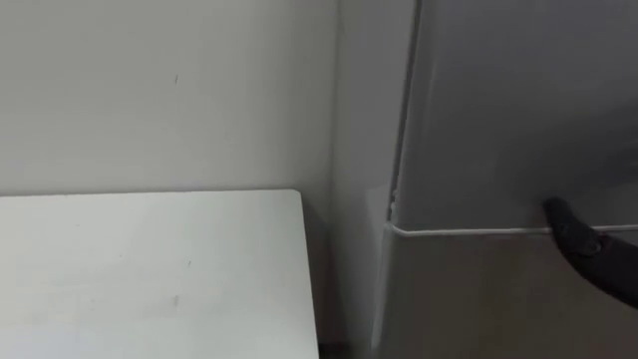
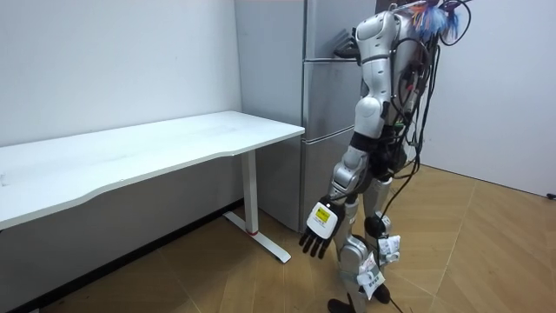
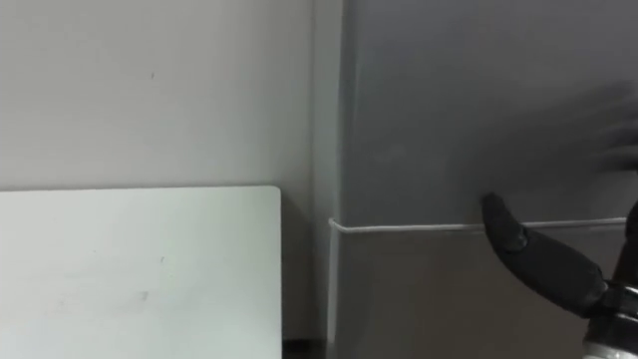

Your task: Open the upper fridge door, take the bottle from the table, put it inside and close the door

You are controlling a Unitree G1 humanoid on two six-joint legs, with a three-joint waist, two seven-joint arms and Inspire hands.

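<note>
Room view, right hand (image 2: 347,45) at fridge seam (image 2: 321,60)

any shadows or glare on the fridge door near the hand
right eye view: a soft dark shadow lies on the upper fridge door above the right hand, no glare; left eye view: the door is dim, with a darker shadow above the thumb, shade fills the gap beside the table; room view: even light, the table shades the wall under it

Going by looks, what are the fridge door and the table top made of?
fridge door: likely painted or coated metal, matt grey; smooth, even face with a soft sheen. table top: probably laminated board, matt white; flat, with a thin crisp edge and faint marks.
</note>
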